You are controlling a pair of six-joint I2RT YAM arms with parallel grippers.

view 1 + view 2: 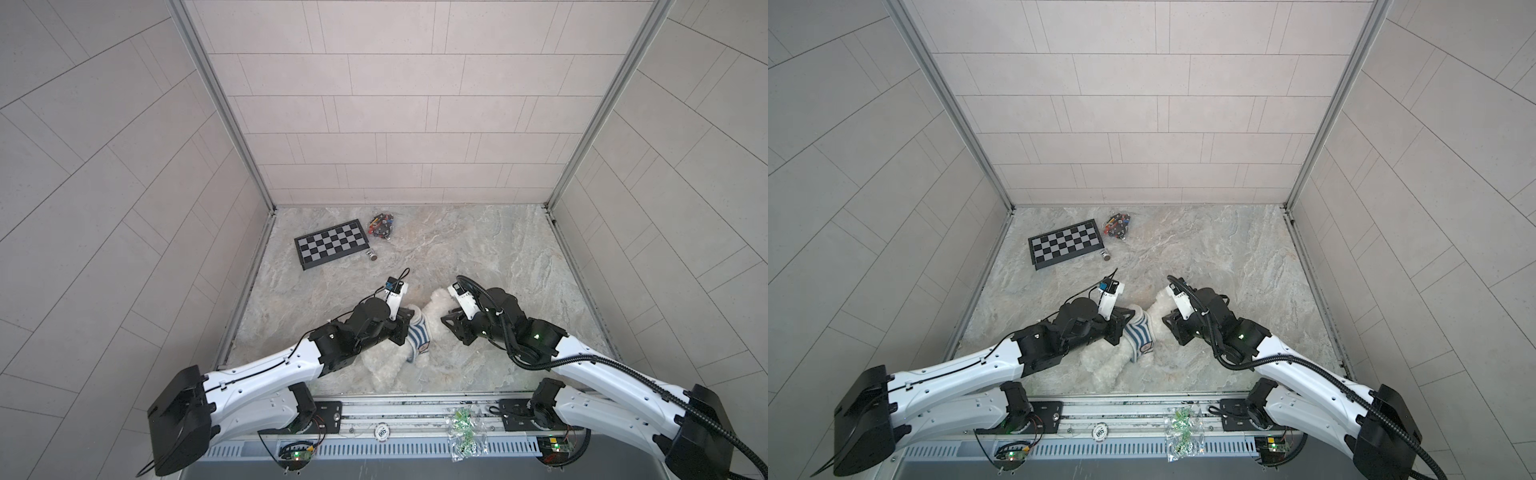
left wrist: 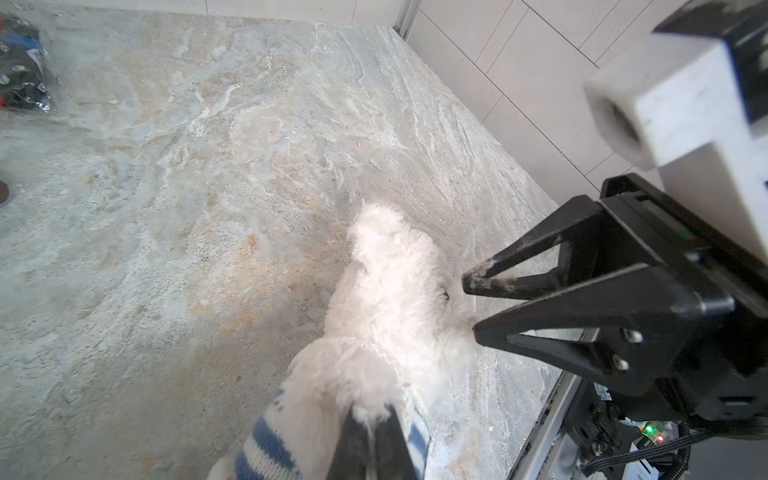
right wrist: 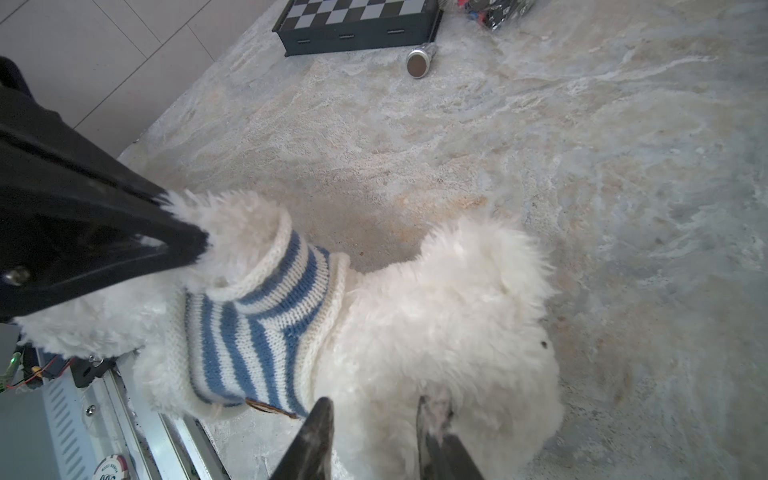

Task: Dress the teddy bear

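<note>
The white fluffy teddy bear (image 1: 437,306) (image 1: 1156,308) lies near the table's front edge between both arms. A blue-and-white striped shirt (image 1: 417,338) (image 1: 1139,336) (image 3: 257,328) (image 2: 266,440) covers its torso. One furry arm pokes out of a sleeve, and my left gripper (image 1: 404,328) (image 1: 1121,328) (image 2: 372,411) (image 3: 195,241) is shut on that arm's fur. My right gripper (image 1: 448,321) (image 1: 1168,322) (image 3: 372,405) (image 2: 469,305) is at the bear's head (image 3: 449,316) (image 2: 386,282). Its jaws stand apart, and white fur lies loose between them.
A folded chessboard (image 1: 330,243) (image 3: 353,20), a bag of small coloured parts (image 1: 382,226) and a small metal cylinder (image 1: 371,254) (image 3: 417,64) lie at the back left. A clear bag of green parts (image 1: 463,432) and a round token (image 1: 381,432) sit on the front rail.
</note>
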